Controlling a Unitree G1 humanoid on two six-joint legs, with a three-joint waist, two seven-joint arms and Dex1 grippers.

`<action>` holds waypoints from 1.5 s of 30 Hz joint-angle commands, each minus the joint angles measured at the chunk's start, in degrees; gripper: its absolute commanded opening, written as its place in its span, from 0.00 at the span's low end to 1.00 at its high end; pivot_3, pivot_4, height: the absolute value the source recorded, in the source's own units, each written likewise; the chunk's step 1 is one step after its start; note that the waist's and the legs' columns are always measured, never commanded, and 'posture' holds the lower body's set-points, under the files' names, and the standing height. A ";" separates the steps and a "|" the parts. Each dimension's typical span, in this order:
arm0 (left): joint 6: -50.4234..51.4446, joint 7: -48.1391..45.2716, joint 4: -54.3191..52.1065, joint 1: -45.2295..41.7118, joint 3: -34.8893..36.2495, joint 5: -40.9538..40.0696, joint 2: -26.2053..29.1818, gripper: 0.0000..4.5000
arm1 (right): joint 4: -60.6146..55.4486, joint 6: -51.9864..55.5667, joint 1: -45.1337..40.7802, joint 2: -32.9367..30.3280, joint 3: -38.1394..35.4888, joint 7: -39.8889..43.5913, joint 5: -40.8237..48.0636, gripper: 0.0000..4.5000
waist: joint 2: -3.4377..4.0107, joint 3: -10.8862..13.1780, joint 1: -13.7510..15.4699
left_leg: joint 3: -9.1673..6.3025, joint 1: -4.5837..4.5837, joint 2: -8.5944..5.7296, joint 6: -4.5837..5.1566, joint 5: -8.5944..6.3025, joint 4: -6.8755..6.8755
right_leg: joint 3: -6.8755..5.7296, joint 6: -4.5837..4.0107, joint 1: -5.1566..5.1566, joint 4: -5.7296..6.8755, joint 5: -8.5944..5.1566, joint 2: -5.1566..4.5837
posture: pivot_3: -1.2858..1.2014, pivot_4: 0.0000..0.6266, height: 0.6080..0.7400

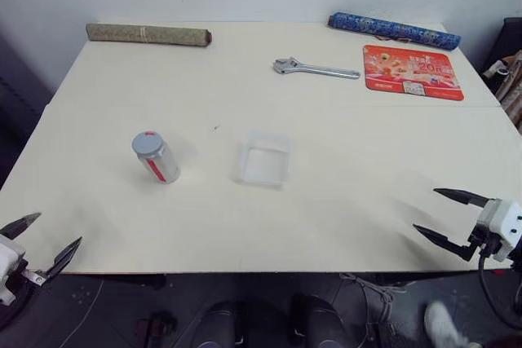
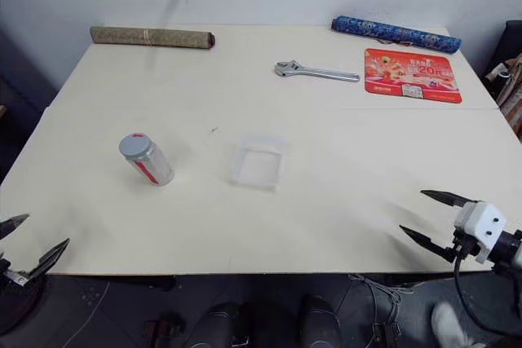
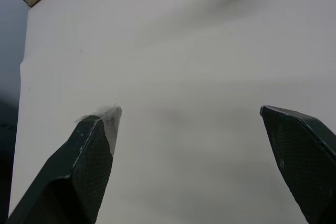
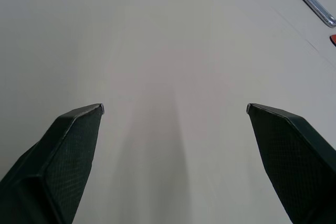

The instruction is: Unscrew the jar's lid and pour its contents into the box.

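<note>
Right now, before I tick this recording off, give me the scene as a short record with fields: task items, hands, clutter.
jar: upright on the table, left of centre
lid: grey, still on the jar
box: clear, just right of the jar, apart from it
left hand: open, at the near left table edge, holding nothing
right hand: open, at the near right edge, holding nothing
clutter: wrench, red card, blue roll, tan roll along the far side
</note>
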 commanded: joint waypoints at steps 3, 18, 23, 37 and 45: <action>6.03 2.21 -4.70 1.95 1.84 -3.22 -1.70 1.00 | -11.25 4.52 -1.98 3.99 2.08 -0.90 5.88 1.00 | 0.00 0.00 0.00 | 0.02 0.03 0.06 -0.02 -0.01 0.00 | 0.05 0.00 0.00 0.02 0.00 -0.01 | 0.52 0.24 1.00; 21.74 13.00 -29.00 4.47 -1.42 -17.53 -20.27 1.00 | -23.44 6.53 -8.77 18.45 10.90 2.24 12.22 1.00 | -0.12 -0.04 1.54 | 0.04 0.00 0.11 0.04 -0.24 0.24 | 0.21 -0.04 0.02 0.04 0.03 -0.01 | 0.52 0.24 1.00; 26.82 24.21 -40.06 0.68 -11.91 -9.96 -24.80 1.00 | -20.52 5.04 -8.82 18.85 10.80 3.54 11.99 1.00 | -0.14 -0.07 1.68 | 0.10 0.03 0.10 0.05 -0.22 0.27 | 0.28 -0.02 0.07 0.05 0.05 0.05 | 0.52 0.24 1.00; 34.15 39.40 -34.16 -21.64 -24.11 4.50 -26.71 1.00 | -18.72 1.33 -4.29 20.91 10.31 6.42 12.67 1.00 | -0.12 -0.09 1.69 | 0.34 0.11 0.27 0.28 0.03 0.34 | 0.08 0.01 0.05 0.37 0.11 0.76 | 0.52 0.24 1.00; 29.01 38.71 -24.16 -28.83 -25.53 6.69 -27.32 1.00 | -22.39 2.07 -1.77 21.01 10.75 3.23 11.73 1.00 | -0.12 -0.09 1.74 | 0.35 0.11 0.29 0.27 0.03 0.44 | 0.10 0.01 0.04 0.39 0.11 0.77 | 0.52 0.24 1.00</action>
